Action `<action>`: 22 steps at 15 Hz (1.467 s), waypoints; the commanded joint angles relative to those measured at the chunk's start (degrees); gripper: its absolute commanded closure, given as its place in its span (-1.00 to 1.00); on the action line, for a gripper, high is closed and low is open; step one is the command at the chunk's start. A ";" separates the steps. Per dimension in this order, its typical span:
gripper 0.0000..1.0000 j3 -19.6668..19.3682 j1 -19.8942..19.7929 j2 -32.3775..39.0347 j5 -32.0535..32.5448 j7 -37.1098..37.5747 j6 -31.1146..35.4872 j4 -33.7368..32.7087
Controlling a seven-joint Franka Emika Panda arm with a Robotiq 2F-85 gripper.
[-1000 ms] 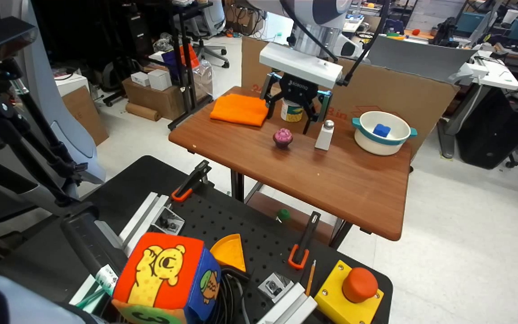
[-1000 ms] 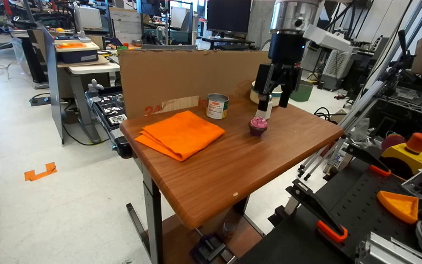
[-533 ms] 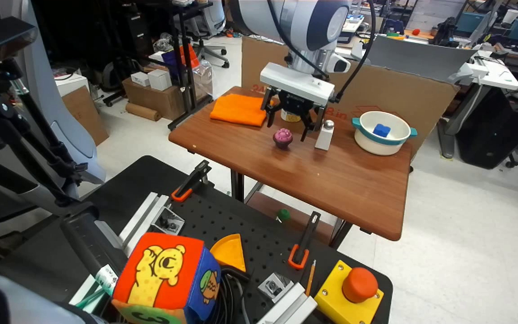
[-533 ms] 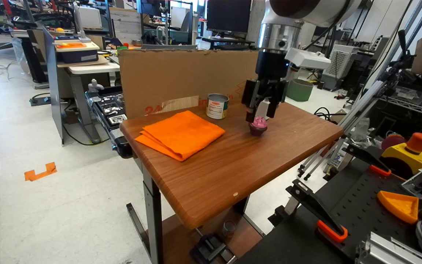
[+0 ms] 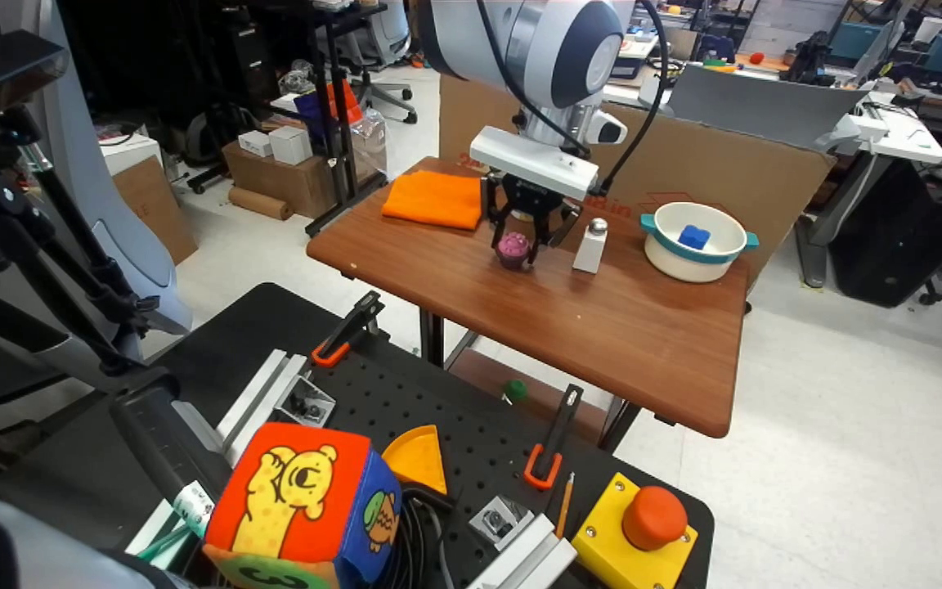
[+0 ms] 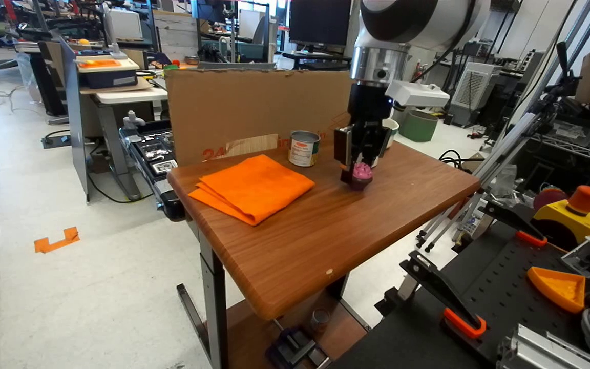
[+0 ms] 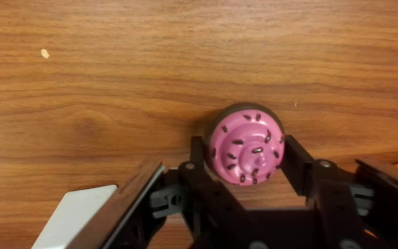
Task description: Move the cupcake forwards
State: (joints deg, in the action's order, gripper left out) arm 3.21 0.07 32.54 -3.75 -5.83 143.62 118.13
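Observation:
The cupcake (image 7: 250, 145), with pink swirled icing, dark sprinkles and a dark base, stands upright on the brown wooden table (image 5: 643, 352). My gripper (image 7: 244, 152) is shut on it, one black finger (image 7: 197, 149) against each side in the wrist view. Both exterior views also show the cupcake (image 5: 512, 245) between the fingertips, which point down close to the tabletop. Part of its dark base (image 6: 360, 184) is covered by a finger in an exterior view.
Beside the gripper stands a white shaker (image 5: 590, 248) with a metal top. A white pot (image 5: 688, 268) with teal handles holds a blue piece (image 5: 694, 237). An orange cloth (image 6: 256, 187) and a can (image 6: 303, 149) lie on the cloth side, before a cardboard wall (image 6: 254, 107).
The arm has come down and over to the cupcake, and the fingers have closed from wide apart onto its sides. The cupcake stays in about the same spot.

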 commanded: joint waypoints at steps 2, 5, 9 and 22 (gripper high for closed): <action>0.37 0.97 0.95 -2.22 0.32 0.24 3.88 4.15; 0.37 3.20 1.23 -5.20 -0.51 -0.85 6.12 9.61; 0.37 6.21 2.25 -7.57 -0.52 -1.59 10.48 16.47; -0.94 7.20 4.36 -11.19 -0.54 0.49 12.83 22.57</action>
State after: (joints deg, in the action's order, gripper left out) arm 10.63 4.68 23.09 -3.80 -5.59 154.50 138.19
